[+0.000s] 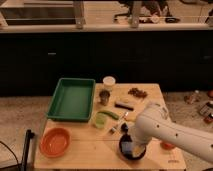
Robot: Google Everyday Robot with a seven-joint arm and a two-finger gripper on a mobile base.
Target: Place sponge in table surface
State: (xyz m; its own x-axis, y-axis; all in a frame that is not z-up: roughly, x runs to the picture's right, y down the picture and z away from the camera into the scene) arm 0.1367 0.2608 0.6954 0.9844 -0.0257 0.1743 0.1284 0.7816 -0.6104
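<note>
The sponge [128, 148] is a small light blue-grey block lying inside the dark bowl [123, 153] near the front right of the light wooden table surface [90, 151]. My gripper [134, 144] is at the end of the white arm [170, 134], directly over the bowl and still well above the sponge. The arm's bulk hides most of the gripper and the right side of the bowl.
A green tray [72, 98] sits at the back left and an orange bowl [55, 141] at the front left. A green cup [101, 119], a dark can [104, 96], a white cup [108, 82], snacks [137, 92] and a dark bar [123, 105] fill the middle and back.
</note>
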